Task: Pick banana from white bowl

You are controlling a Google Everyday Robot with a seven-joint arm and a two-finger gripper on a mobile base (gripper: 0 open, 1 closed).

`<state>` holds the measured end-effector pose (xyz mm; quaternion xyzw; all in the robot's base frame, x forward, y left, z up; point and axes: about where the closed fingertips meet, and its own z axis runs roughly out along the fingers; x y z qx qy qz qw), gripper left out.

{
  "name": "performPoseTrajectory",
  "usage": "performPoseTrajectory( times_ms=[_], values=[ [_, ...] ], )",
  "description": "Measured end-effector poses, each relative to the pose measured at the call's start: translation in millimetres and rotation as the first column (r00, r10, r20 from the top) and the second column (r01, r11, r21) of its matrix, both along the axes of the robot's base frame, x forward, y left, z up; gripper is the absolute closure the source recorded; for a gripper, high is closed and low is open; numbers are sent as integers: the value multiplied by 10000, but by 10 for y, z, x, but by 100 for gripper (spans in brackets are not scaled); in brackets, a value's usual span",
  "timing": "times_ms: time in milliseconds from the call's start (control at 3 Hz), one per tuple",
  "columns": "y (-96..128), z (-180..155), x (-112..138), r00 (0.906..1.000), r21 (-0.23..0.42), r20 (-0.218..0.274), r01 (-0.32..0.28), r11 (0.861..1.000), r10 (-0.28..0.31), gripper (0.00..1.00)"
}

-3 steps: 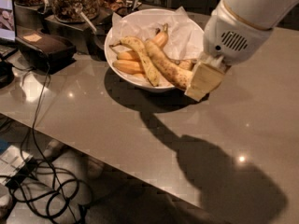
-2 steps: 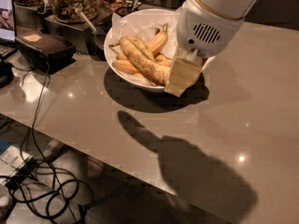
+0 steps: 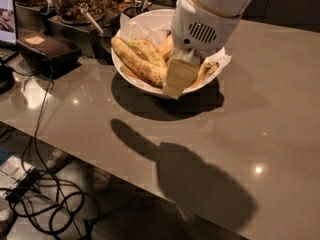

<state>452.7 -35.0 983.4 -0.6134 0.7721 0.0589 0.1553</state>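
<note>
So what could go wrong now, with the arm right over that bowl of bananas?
The gripper sits at the near rim of the white bowl, so pushing down might tip it. The banana lies packed against other bananas, so a grab may catch a neighbour or the paper lining.

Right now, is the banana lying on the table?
No, the banana is held in the gripper, which hangs over the bowl's near rim.
</note>
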Motion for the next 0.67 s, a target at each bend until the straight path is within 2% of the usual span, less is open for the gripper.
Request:
performPoseTrajectory(
  times_ms=[333, 667],
  values=[
    [304, 41, 91, 9972, -254, 267, -696, 9973, 703, 100],
    [310, 51, 92, 9971, -227, 315, -691, 9974, 698, 100]
  ],
)
